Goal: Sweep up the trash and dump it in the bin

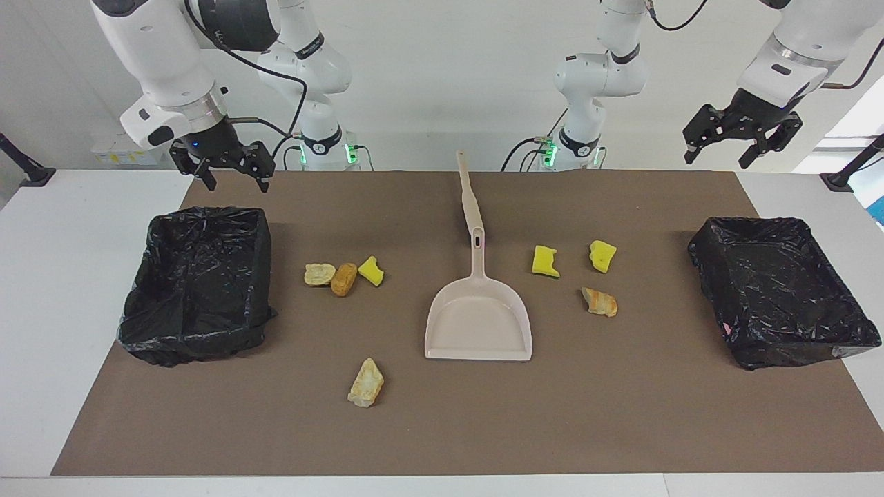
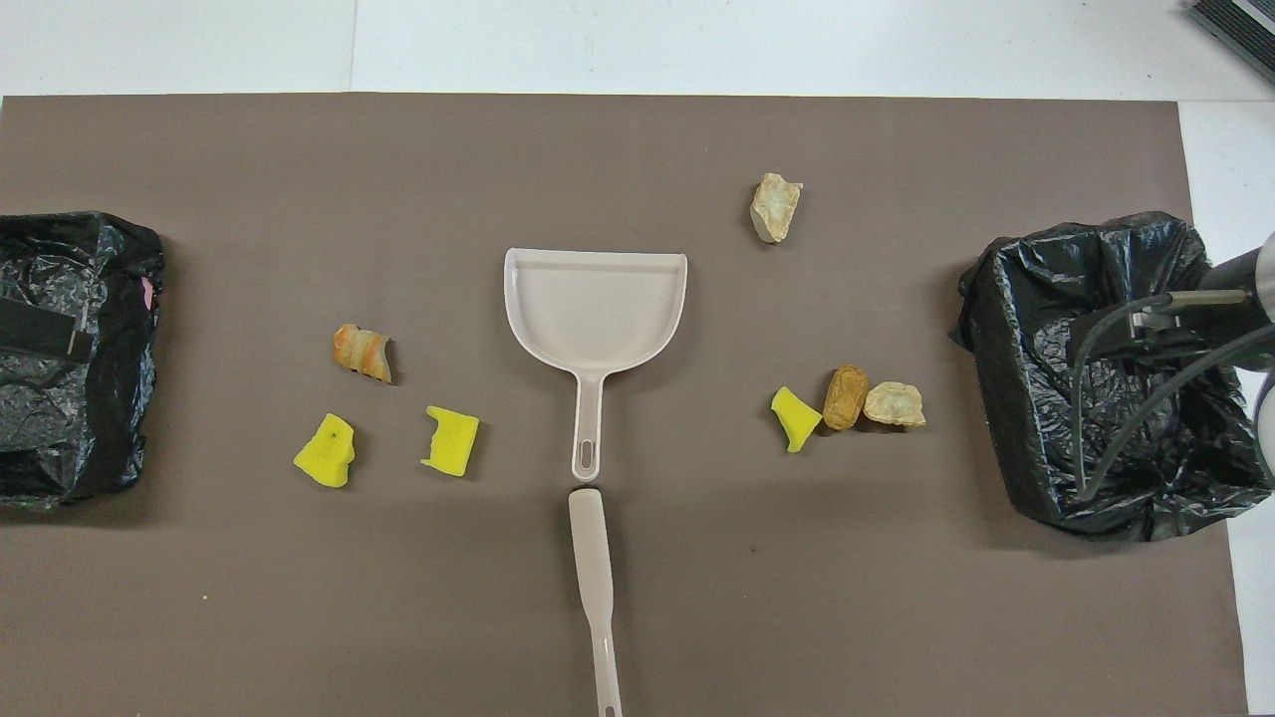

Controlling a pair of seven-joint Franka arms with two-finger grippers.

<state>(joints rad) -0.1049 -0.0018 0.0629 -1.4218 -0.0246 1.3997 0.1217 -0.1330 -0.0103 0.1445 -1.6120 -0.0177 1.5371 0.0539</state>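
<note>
Trash lies loose on the brown mat, nothing in either bin yet; toward the right arm's end sit a tan lump, a brown bread-like piece and a yellow chunk in a touching row, with a pale lump alone, farther from the robots; toward the left arm's end sit two yellow chunks and an orange-brown piece; they look light and squashy, likely to roll or skid, so push low and slow; take the dustpan by its handle, and the stick-like sweeper mid-shaft; both look stiff, light plastic; right gripper hangs open, empty, over the mat edge by the black-lined bin; left gripper open, empty, raised above the other bin.
</note>
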